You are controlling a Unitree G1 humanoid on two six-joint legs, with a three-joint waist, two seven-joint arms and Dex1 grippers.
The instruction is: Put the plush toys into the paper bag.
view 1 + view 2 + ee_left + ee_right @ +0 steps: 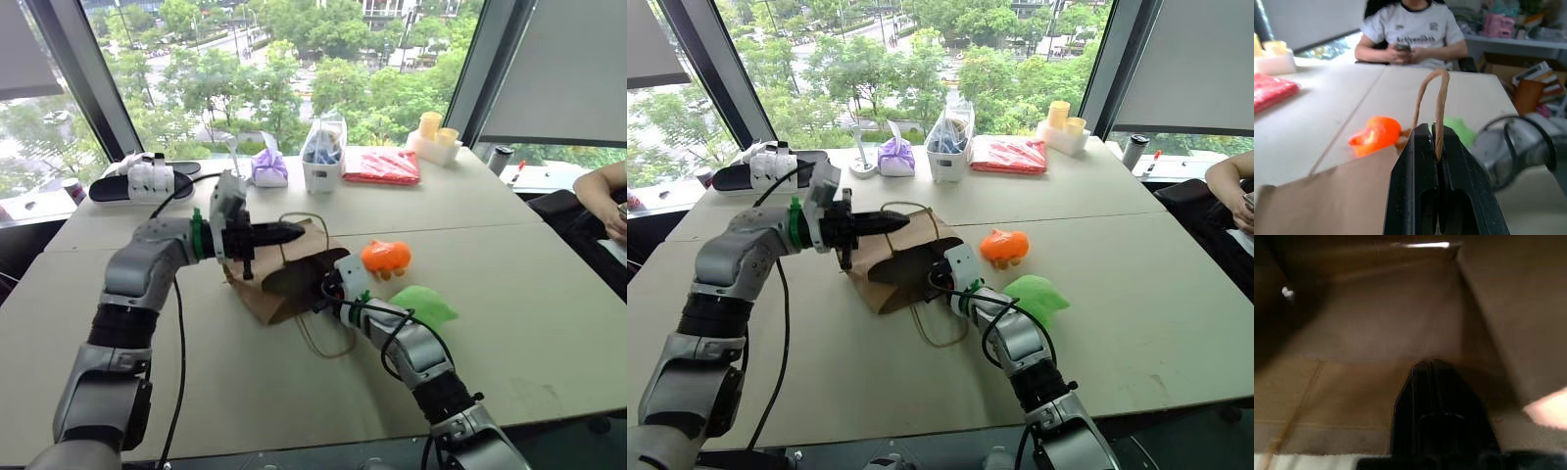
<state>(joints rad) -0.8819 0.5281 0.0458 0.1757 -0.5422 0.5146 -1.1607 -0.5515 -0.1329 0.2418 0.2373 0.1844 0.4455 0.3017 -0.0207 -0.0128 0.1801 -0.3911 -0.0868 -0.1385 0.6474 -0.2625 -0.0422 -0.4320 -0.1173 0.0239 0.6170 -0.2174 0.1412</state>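
The brown paper bag (263, 297) lies on its side at the middle of the table, mouth toward the right. My left gripper (297, 233) is shut on the bag's upper cord handle (1431, 93) and holds it up, level and pointing right. My right gripper (1425, 366) is shut and empty, reaching into the bag's dark mouth. The orange plush toy (385, 257) sits on the table just right of the bag. The green plush toy (423, 305) lies in front of it, beside my right forearm. The second cord handle (328, 338) trails loose on the table.
Along the far edge stand a purple tied pouch (269, 168), a clear bag of items (323, 152), a red flat packet (382, 166) and yellow cups (436, 132). A black and white device (147, 181) lies far left. A person (602, 196) sits at the right.
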